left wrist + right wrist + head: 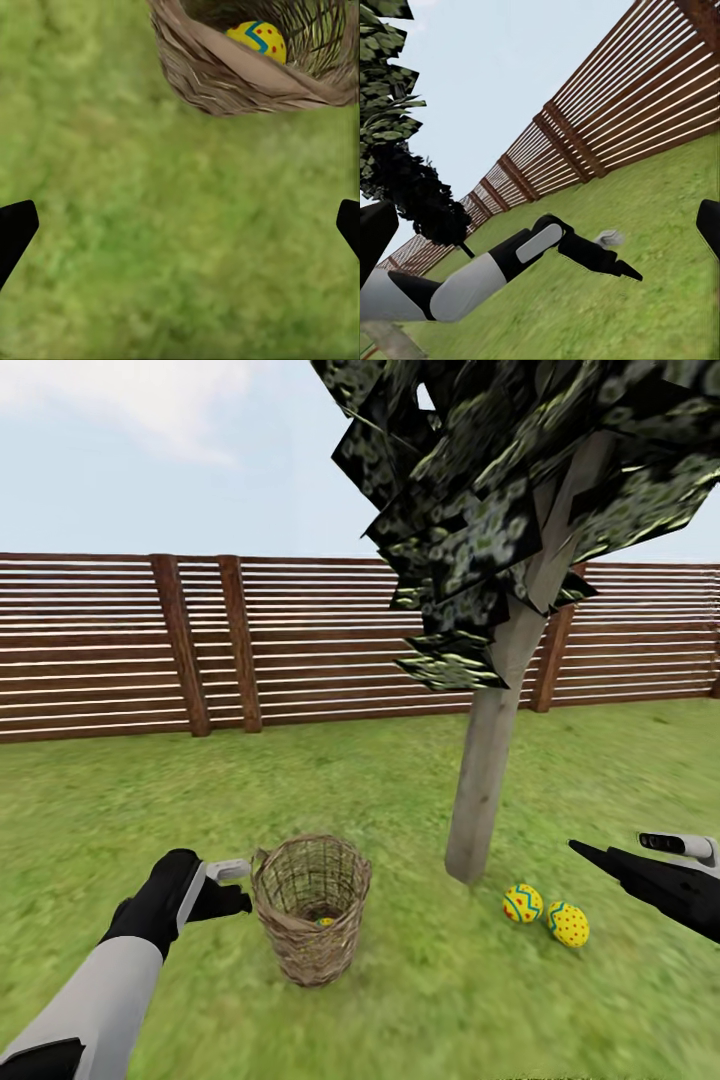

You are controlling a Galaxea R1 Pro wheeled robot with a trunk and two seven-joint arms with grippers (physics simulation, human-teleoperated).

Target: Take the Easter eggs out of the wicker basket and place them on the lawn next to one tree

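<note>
My left gripper (235, 888) wide, empty, beside wicker basket (310, 905); risk: tipping basket reaching next egg (257, 39).

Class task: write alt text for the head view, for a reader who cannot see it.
A wicker basket stands on a lawn with one egg inside, the left claw beside its rim. Two more eggs lie at the foot of a tree, before a wooden fence.

Brown horiz.-slat fence (300, 645) w/ thick posts across the back; pale blue sky (150, 460), faint cloud, even daylight.
</note>
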